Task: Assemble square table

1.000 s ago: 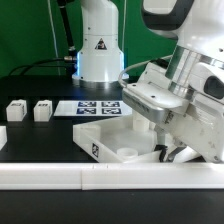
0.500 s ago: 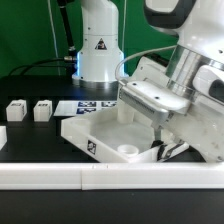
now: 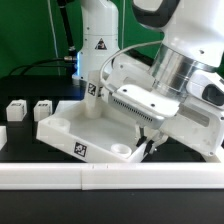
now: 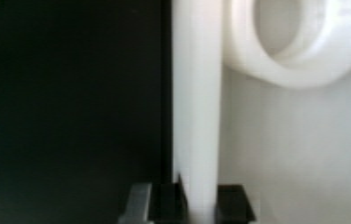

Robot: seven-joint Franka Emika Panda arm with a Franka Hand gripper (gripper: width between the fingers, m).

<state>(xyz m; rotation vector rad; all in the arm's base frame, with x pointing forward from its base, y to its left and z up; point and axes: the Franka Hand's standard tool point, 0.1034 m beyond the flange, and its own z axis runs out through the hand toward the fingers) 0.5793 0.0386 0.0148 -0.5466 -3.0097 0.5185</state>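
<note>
The square table panel [image 3: 92, 126] is large, white and flat, with a raised rim, a round corner socket [image 3: 122, 149] and a tag [image 3: 80, 150] on its front wall. My gripper [image 3: 150, 143] is shut on the panel's rim at its corner on the exterior view's right. In the wrist view the rim [image 4: 198, 90] runs between my dark fingers [image 4: 154, 203], with a round socket [image 4: 305, 45] beside it. Two small white tagged legs [image 3: 16, 111] [image 3: 42, 109] stand on the dark table at the exterior view's left.
A long low white rail [image 3: 60, 176] runs along the front edge. The arm's white base [image 3: 95, 50] stands behind the panel. The marker board is hidden behind the panel and the arm.
The panel has slid and turned toward the exterior view's left, held in my gripper, and now covers the marker board. The arm has swung the same way. The legs have not moved.
</note>
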